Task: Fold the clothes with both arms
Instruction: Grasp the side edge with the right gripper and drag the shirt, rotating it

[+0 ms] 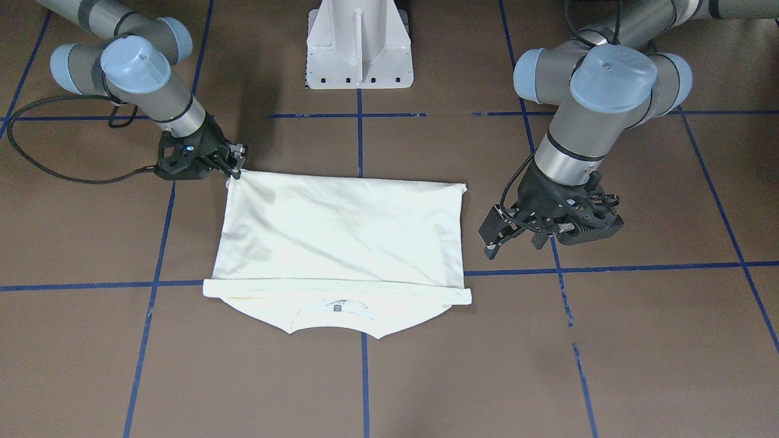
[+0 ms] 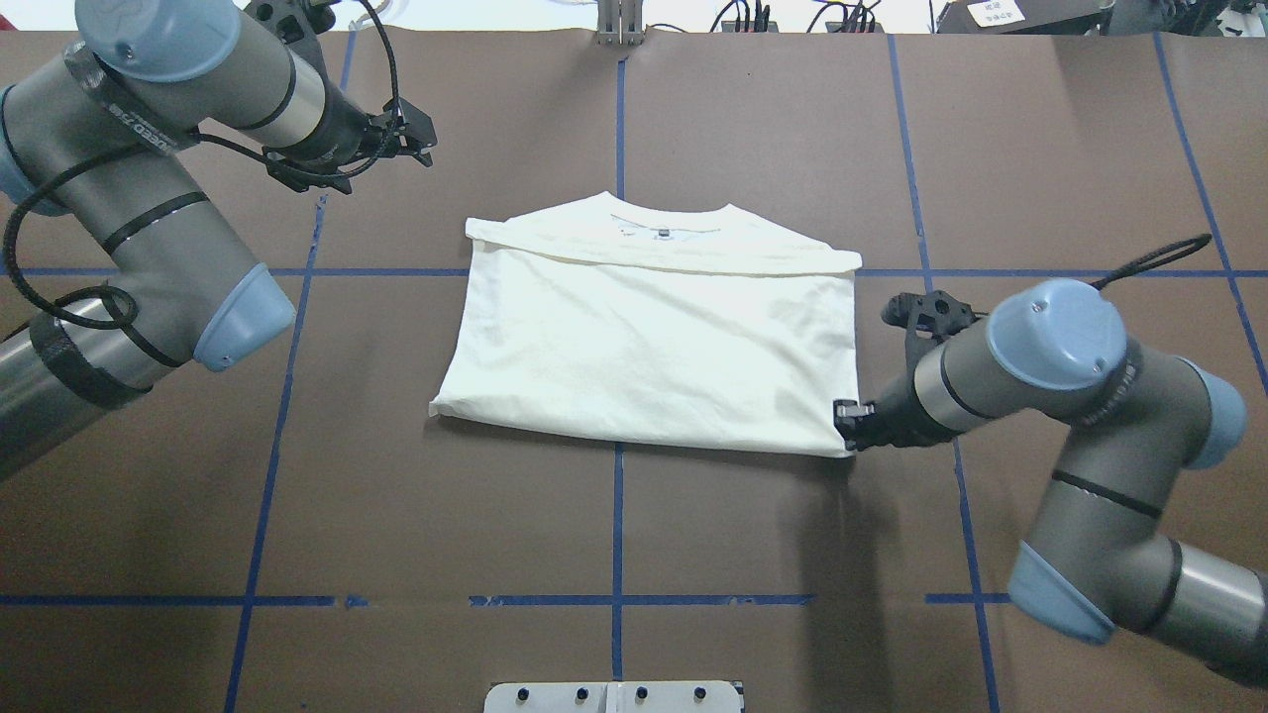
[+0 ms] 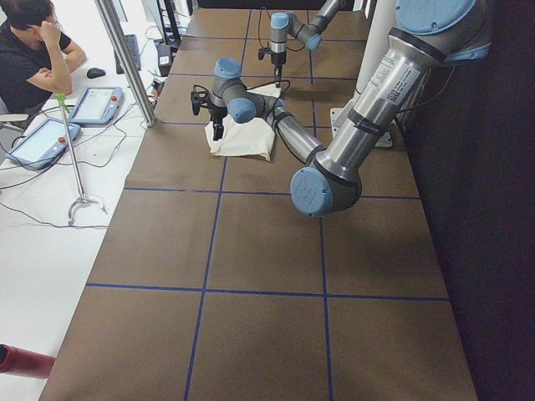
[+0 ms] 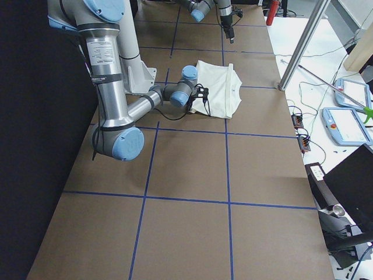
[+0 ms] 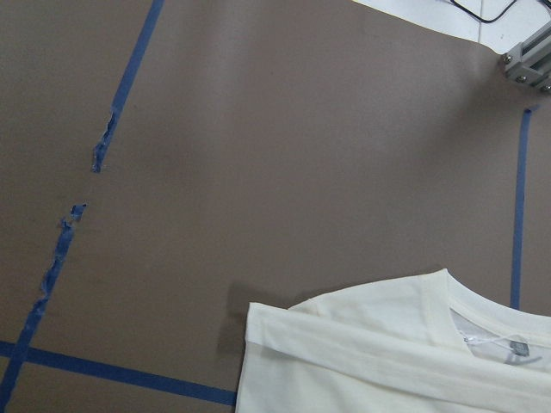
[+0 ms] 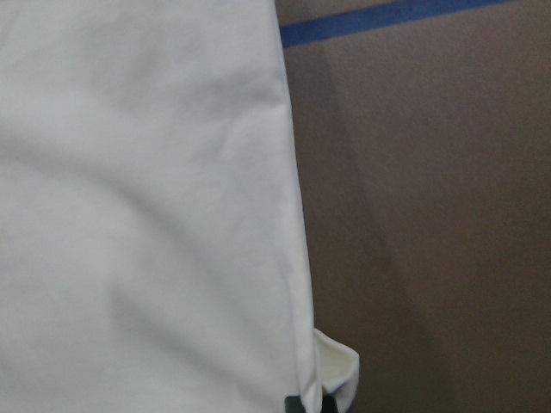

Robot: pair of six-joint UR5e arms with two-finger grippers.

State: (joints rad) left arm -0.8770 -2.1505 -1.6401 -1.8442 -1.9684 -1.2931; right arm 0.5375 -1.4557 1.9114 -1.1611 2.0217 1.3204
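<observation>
The cream shirt (image 1: 341,231) lies folded on the brown table, plain side up, with the collar and label (image 2: 662,230) on the far side from the robot. The cat print is hidden. My right gripper (image 2: 844,428) is shut on the shirt's near right corner, low at the table. In the right wrist view a small flap of the cloth (image 6: 331,370) shows by the fingertip. My left gripper (image 2: 421,139) hovers open and empty beyond the shirt's far left corner, apart from it. The left wrist view looks down on that corner (image 5: 267,323).
The white pedestal base (image 1: 359,55) stands at the robot's side of the table. Blue tape lines (image 2: 616,515) grid the brown surface. An operator (image 3: 33,50) sits beyond the far edge, with tablets and a metal post (image 3: 125,58) nearby.
</observation>
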